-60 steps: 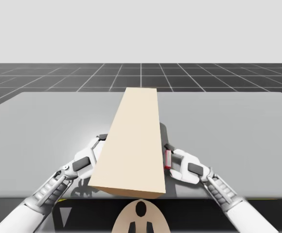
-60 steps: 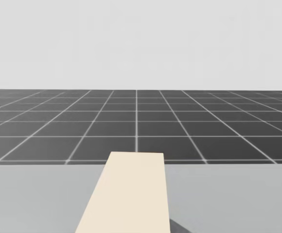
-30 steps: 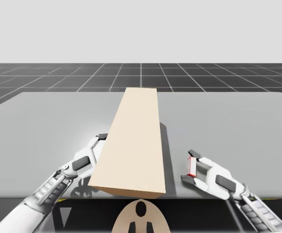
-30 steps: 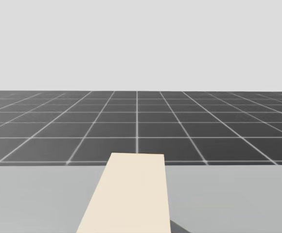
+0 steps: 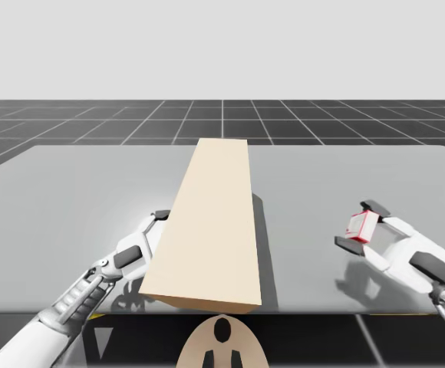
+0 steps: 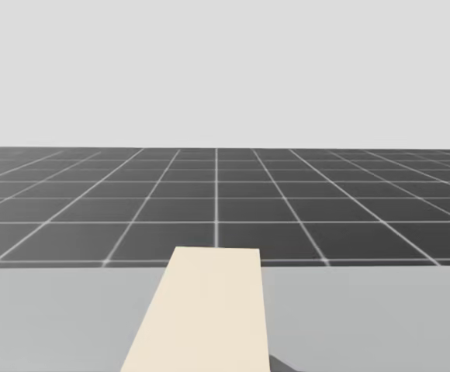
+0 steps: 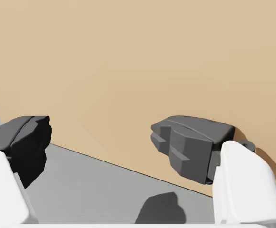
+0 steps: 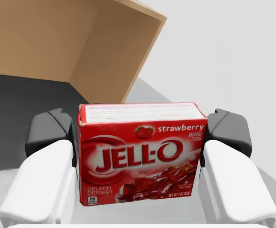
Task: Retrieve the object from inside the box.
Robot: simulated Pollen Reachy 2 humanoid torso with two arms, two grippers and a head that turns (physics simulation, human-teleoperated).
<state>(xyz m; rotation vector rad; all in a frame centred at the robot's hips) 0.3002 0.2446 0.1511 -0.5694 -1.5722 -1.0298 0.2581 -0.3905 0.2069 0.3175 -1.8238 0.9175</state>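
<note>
My right gripper [image 5: 360, 225] is clamped on a small red cardboard box [image 8: 140, 152], with one finger on each side. It holds the red box above the grey table [image 5: 69, 199], well to the right of the long tan cardboard box [image 5: 211, 222]. My left gripper [image 7: 104, 142] sits at the tan box's near left side, fingers apart.

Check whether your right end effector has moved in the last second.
Yes. My right end effector, shut on the red box, moved rightward, away from the tan box.
</note>
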